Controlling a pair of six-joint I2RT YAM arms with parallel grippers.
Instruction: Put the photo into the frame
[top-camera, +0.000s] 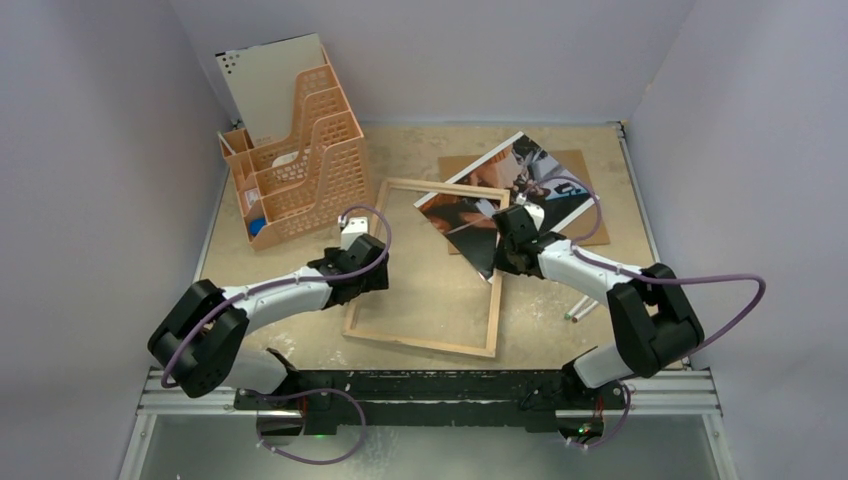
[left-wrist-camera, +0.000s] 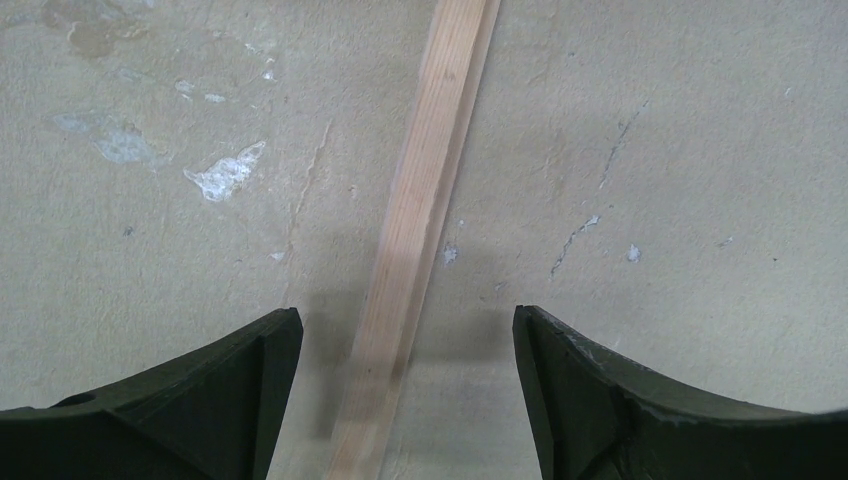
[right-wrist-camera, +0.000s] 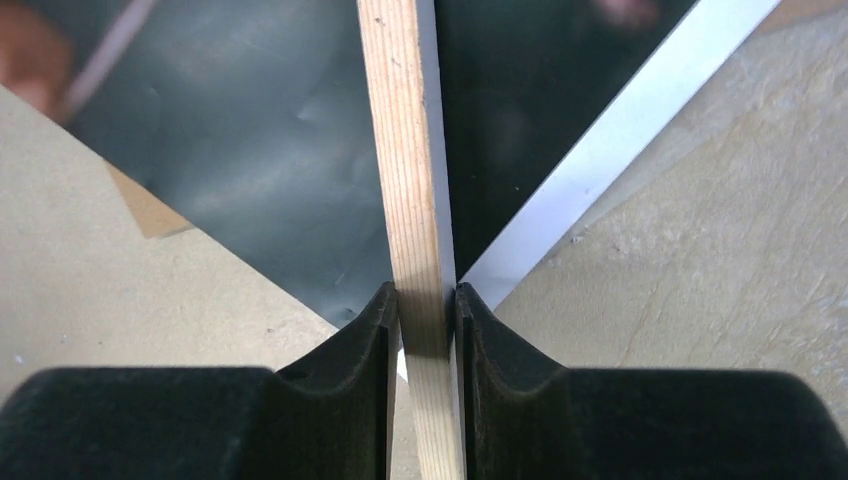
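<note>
The right arm is reaching forward and inward, its right gripper (right-wrist-camera: 427, 300) pointing down at the right rail of the large, thin, wood-rimmed picture frame (top-camera: 420, 340), which is lying on the beige table (top-camera: 450, 150). Its black fingers (right-wrist-camera: 370, 340) are pinching that rail from both sides. The left arm is stretching in low from the left. The left gripper (left-wrist-camera: 405, 325) is hovering over the picture frame's left rail, with its fingers spread on either side and clear of it. The large glossy dark-and-orange photo (top-camera: 520, 170) is lying under the far right corner of the picture frame, partly over a brown hardboard sheet (top-camera: 580, 165).

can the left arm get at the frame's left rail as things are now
Likely yes: the left tool is open right over the frame, whose wood rail runs between its two fingers, and nothing lies over the rail there.
</note>
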